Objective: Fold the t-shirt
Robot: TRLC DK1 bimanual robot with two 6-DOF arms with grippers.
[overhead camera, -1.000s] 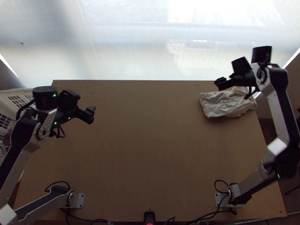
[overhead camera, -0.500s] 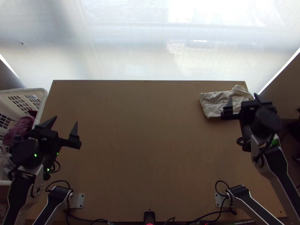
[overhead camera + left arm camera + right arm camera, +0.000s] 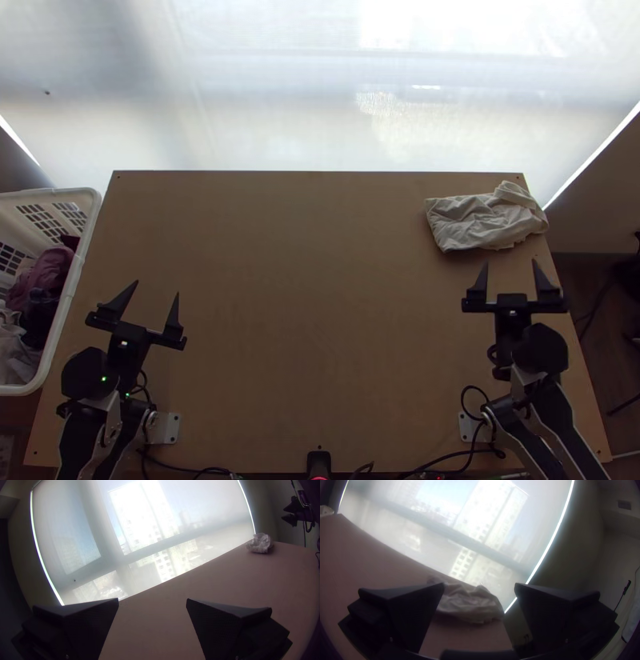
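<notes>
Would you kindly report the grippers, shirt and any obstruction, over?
Left gripper open, empty; right gripper likewise. Shirt bunched, table's far right corner. Nothing blocking it.

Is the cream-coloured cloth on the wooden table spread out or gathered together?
Gathered, not spread: the cloth lies in a compact, wrinkled pile at the far right of the table.

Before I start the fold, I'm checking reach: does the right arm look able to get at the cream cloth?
Probably yes: the right gripper is open on the near side of the wrinkled cream cloth, and I see nothing between them.
</notes>
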